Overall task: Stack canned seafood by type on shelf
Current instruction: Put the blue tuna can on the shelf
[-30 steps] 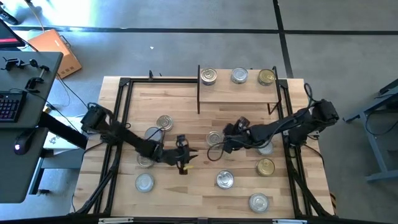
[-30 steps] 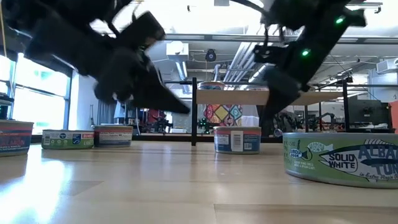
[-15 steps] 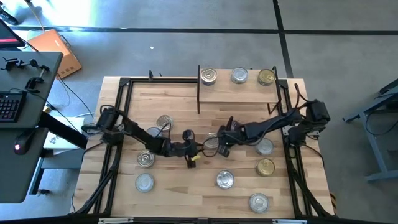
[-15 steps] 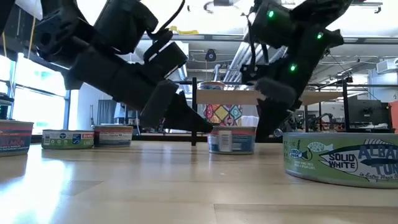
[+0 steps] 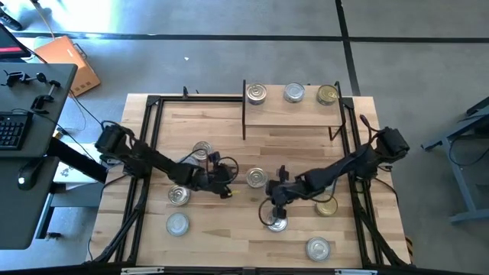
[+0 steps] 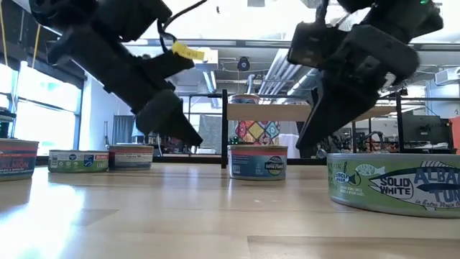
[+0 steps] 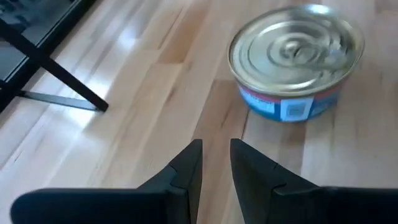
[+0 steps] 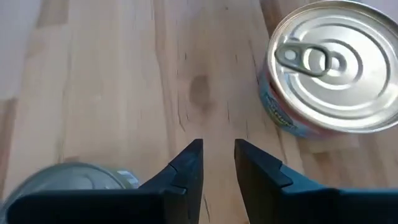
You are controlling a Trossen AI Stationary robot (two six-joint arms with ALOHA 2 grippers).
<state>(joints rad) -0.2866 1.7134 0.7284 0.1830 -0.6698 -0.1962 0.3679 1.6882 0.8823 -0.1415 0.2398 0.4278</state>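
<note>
Ahead of our left end effector (image 7: pixel 216 155), nearly closed, empty: one tin (image 7: pixel 296 59), lately shoved mid-table. Right end effector (image 8: pixel 217 157), likewise narrow, has swung beside another tin (image 8: pixel 331 76). Shelf (image 5: pixel 294 112) holds three; stacking pending.
</note>
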